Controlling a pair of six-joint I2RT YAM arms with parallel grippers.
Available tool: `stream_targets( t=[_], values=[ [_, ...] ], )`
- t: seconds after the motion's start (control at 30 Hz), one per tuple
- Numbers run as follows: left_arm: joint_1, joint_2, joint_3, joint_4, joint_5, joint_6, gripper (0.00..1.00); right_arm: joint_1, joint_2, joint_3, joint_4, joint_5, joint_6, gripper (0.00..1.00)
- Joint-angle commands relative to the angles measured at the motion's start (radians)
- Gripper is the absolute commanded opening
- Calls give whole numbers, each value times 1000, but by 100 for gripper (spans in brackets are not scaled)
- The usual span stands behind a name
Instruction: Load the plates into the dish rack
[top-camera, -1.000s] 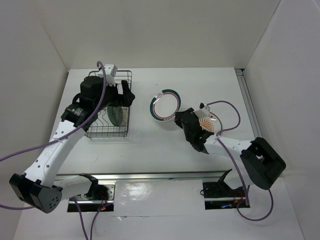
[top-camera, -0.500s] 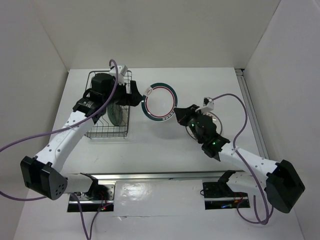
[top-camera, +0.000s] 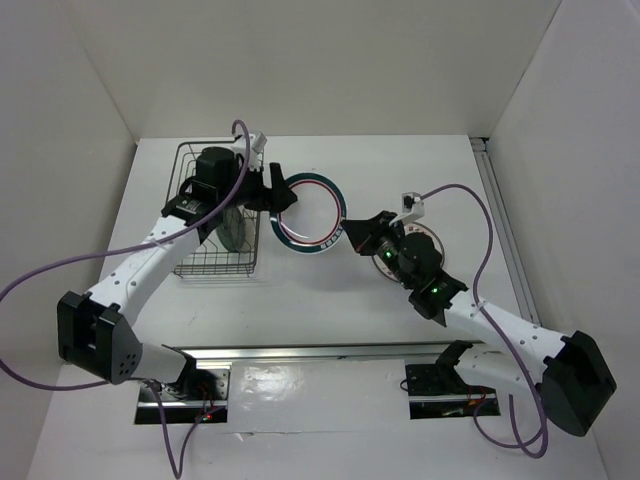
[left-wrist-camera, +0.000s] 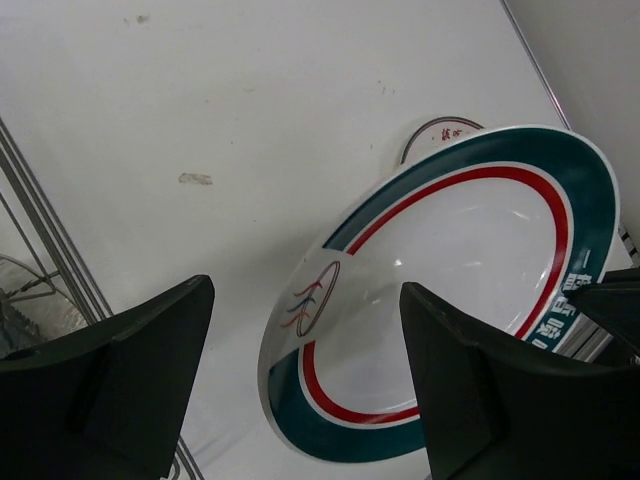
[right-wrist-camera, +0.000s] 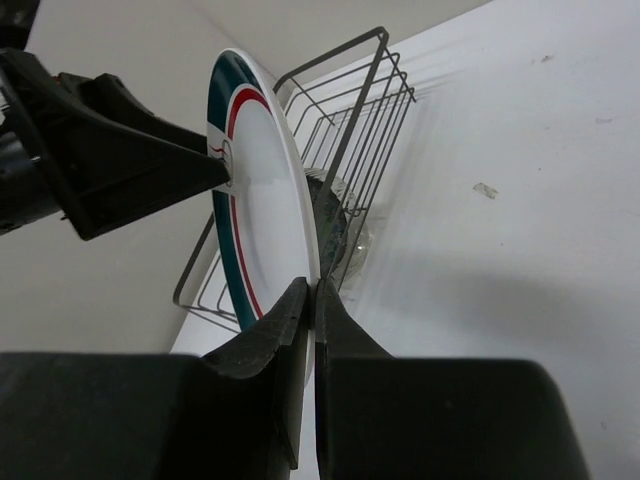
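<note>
My right gripper (top-camera: 352, 236) is shut on the right rim of the white plate with the green-red ring (top-camera: 310, 208) and holds it nearly flat above the table, just right of the dish rack (top-camera: 214, 264). The right wrist view shows its jaws pinched on the plate's rim (right-wrist-camera: 312, 298). My left gripper (top-camera: 279, 192) is open, and its fingers (left-wrist-camera: 120, 370) straddle the plate's left edge (left-wrist-camera: 450, 260) without touching it. A teal-patterned plate (top-camera: 232, 228) stands in the rack. The orange sunburst plate (top-camera: 424, 243) lies on the table under my right arm. The pale grey plate is out of view.
The rack's wire wall (right-wrist-camera: 360, 110) stands right behind the held plate in the right wrist view. White walls enclose the table on three sides. A metal rail (top-camera: 300, 352) runs along the near edge by the arm bases.
My right arm has carried the ringed plate left toward the rack and tipped it more level. My left gripper has swung out of the rack to the plate's left edge.
</note>
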Motion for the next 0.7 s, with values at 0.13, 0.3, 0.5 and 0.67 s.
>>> stream_targets(
  t=[0.13,0.3,0.5,0.67],
  values=[
    [1,19,-2,85,93,-7,61,-6,-38,1,100,-38,-12,0],
    [1,8,-11,95,165,-7,0,-6,-47,1,100,-38,-12,0],
    [1,-36,-46,147,220,-16,0,-6,-60,-10,100,-25,-22,0],
    [1,-70,-43,138,167,-26,0,-6,-69,-10,89,-25,-34,76]
  ],
)
